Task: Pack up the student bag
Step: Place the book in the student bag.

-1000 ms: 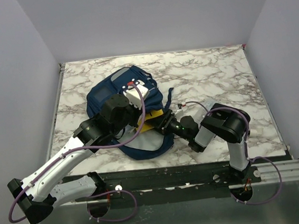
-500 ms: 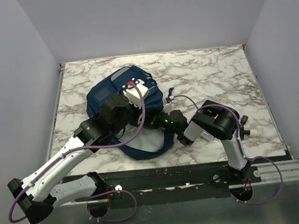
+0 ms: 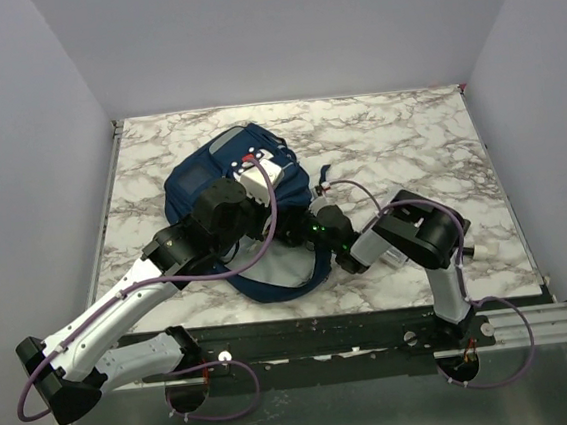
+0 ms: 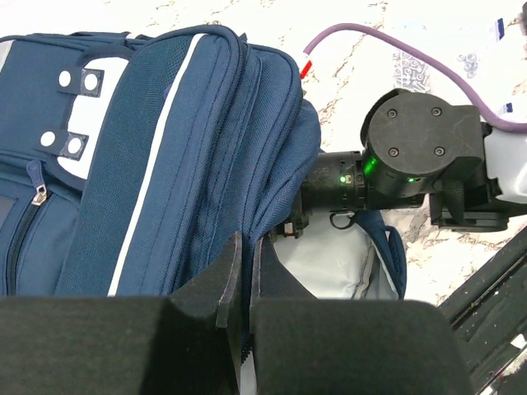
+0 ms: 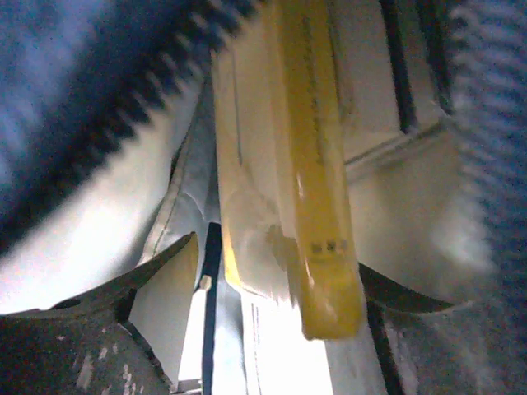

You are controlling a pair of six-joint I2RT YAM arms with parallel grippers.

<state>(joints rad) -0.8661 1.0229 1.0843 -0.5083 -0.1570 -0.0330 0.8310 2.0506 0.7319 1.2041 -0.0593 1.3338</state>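
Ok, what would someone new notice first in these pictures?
The navy student bag lies left of centre on the marble table, its mouth pinched open by the left pincer. The right pincer is buried inside that opening, open around a yellow flat item.

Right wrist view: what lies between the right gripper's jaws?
A flat yellow-edged item, with the pale lining of the student bag behind it; only the right wrist view shows this.

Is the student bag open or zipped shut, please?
Open: the student bag's pale lining shows; the right claw is open around a yellow item inside.
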